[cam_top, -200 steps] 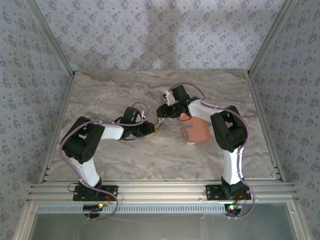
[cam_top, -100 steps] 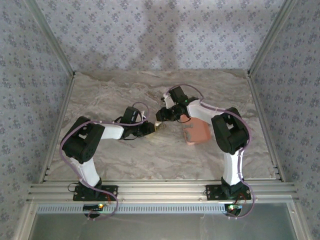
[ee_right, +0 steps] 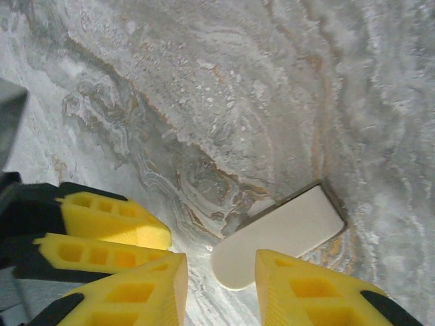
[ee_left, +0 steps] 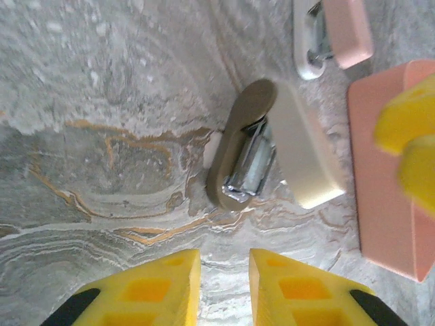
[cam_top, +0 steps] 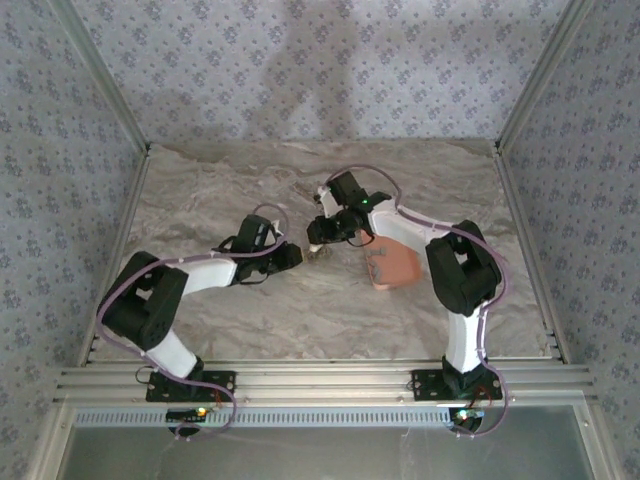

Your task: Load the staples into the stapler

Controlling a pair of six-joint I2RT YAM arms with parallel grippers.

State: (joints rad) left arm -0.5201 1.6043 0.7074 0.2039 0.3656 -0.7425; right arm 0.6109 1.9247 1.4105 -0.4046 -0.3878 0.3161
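1. Left arm stretches low toward centre; left gripper [ee_left: 224, 261] is slightly parted and empty, facing the whitish open stapler [ee_left: 306, 156].
2. Right arm folds back leftward; right gripper [ee_right: 221, 268] is spread, empty, over that stapler's end.
3. Another stapler [ee_left: 338, 34] lies beyond, near the salmon tray [ee_left: 384, 204]; bare table [ee_left: 102, 136] lies leftward.

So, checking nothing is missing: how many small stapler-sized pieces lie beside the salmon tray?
2: the pink-topped stapler at the left wrist view's top edge, and the whitish open stapler ahead of the left gripper. More may be hidden.
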